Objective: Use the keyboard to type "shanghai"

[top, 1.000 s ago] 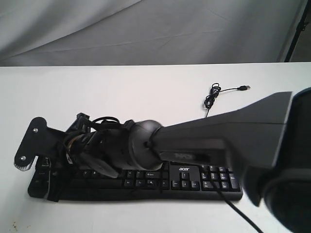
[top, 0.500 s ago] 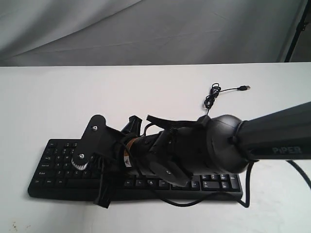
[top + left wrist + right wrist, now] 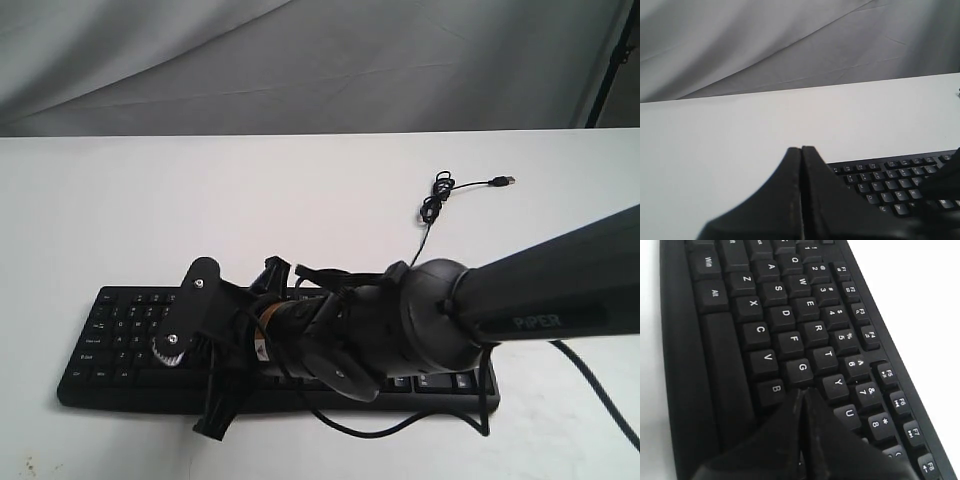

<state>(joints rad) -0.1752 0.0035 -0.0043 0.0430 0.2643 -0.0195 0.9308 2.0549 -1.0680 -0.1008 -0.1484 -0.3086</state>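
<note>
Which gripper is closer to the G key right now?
Right. The right gripper, shut, has its tip just next to the G key, over the keyboard. The left gripper, also shut, is off the keyboard, which lies beyond its tip.

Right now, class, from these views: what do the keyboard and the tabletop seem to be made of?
Keyboard: likely matte black plastic, judging by its moulded keycaps with white printed legends. Tabletop: smooth white surface with a faint sheen, perhaps laminate; cannot confirm.

Right claw [image 3: 801, 391] closed, arm reaching leftward; left claw [image 3: 801, 149] closed.
</note>
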